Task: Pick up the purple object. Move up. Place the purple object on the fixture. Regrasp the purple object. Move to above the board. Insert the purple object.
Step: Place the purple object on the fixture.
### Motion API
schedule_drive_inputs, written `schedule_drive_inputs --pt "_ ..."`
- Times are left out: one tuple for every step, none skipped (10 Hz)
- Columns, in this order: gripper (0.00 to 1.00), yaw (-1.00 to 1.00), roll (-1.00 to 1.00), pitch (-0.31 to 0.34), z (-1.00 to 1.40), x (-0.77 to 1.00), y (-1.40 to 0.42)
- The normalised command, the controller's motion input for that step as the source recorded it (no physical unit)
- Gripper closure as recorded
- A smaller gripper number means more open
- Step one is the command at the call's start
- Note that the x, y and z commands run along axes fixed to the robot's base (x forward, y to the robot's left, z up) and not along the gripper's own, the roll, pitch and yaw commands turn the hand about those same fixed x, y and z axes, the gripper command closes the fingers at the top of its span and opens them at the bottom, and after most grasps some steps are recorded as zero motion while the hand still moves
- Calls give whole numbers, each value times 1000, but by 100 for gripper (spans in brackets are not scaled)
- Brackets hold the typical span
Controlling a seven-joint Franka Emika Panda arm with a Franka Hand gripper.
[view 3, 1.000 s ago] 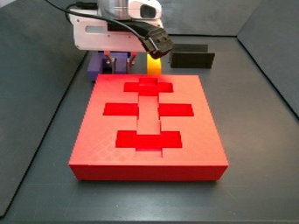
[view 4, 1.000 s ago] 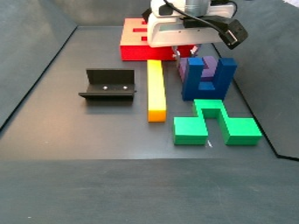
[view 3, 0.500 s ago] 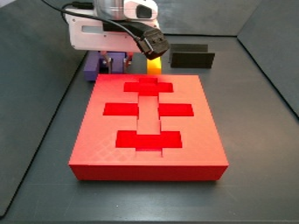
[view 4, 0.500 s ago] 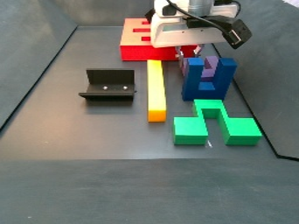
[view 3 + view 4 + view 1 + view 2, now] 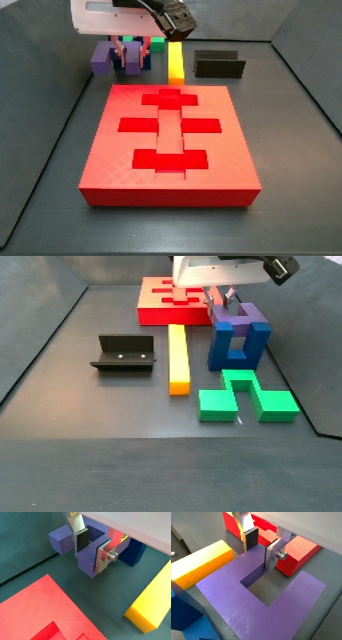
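The purple object [image 5: 87,565] is a U-shaped block hanging in my gripper [image 5: 92,548], which is shut on one of its prongs. One dark pad sits inside the slot and the other finger [image 5: 103,556] presses the prong's outer face. In a wrist view the purple object [image 5: 231,597] fills most of the frame below the gripper [image 5: 261,547]. In both side views the purple object [image 5: 102,58] [image 5: 227,318] hangs above the floor behind the board [image 5: 170,180] in one and in front of it in the other, level with the top of the blue block [image 5: 241,348]. The fixture [image 5: 123,353] [image 5: 219,66] stands apart, with nothing on it.
A yellow bar [image 5: 178,356] lies between the fixture and the blue U-shaped block. A green block [image 5: 241,394] lies in front of the blue one. The red board [image 5: 151,312] sits behind them. Dark walls close off the workspace.
The gripper has risen with the purple object held in it. The block has come up off the floor beside the blue block, and the gripper body now reaches the frame's top edge.
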Motion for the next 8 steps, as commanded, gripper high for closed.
schedule_drive_inputs --pt "100 0 0 0 0 17 0" --pt "100 0 0 0 0 31 0" --pt "100 0 9 0 0 0 0" --pt "100 0 131 0 6 -146 -166" --pt "100 -6 266 0 720 40 -197" --pt "100 0 0 -157 1000 397 -229" --pt "100 0 -131 -394 1000 454 -171" --pt "100 -49 -180 -380 951 563 -103"
